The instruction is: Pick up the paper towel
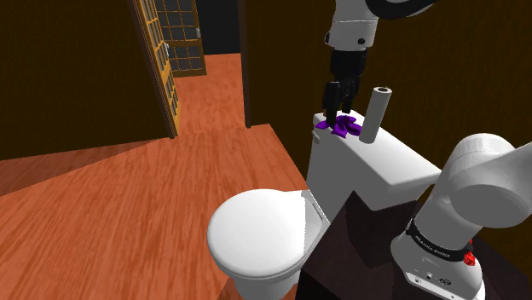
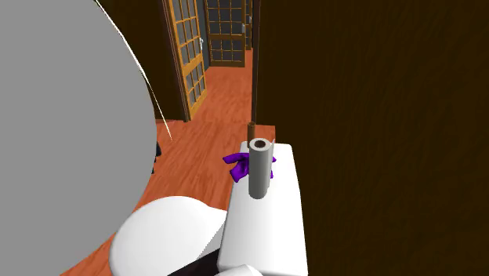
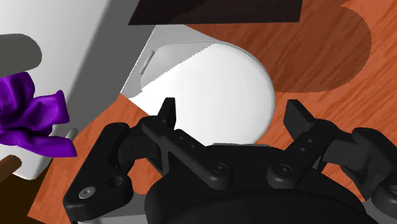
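The paper towel is a plain grey roll [image 1: 375,115] standing upright on the white toilet tank [image 1: 384,162], also seen from the other side [image 2: 259,168]. A crumpled purple cloth-like thing [image 1: 344,127] [image 2: 239,165] [image 3: 32,118] lies beside the roll, toward the tank's far end. My black gripper [image 1: 338,109] hangs out in front of the tank, off to the side of the purple thing and to the shoulder view's left of the roll, not touching it. In the wrist view the gripper [image 3: 232,118] is open, with nothing between its fingers and the toilet lid [image 3: 210,89] beyond them.
The toilet bowl with its shut white lid [image 1: 256,230] sits in front of the tank. A dark wall [image 2: 376,118] rises right behind the tank. Reddish wood floor [image 1: 128,187] spreads toward a glazed wooden door [image 1: 162,60]. A big grey arm link [image 2: 70,118] covers the second exterior view's left.
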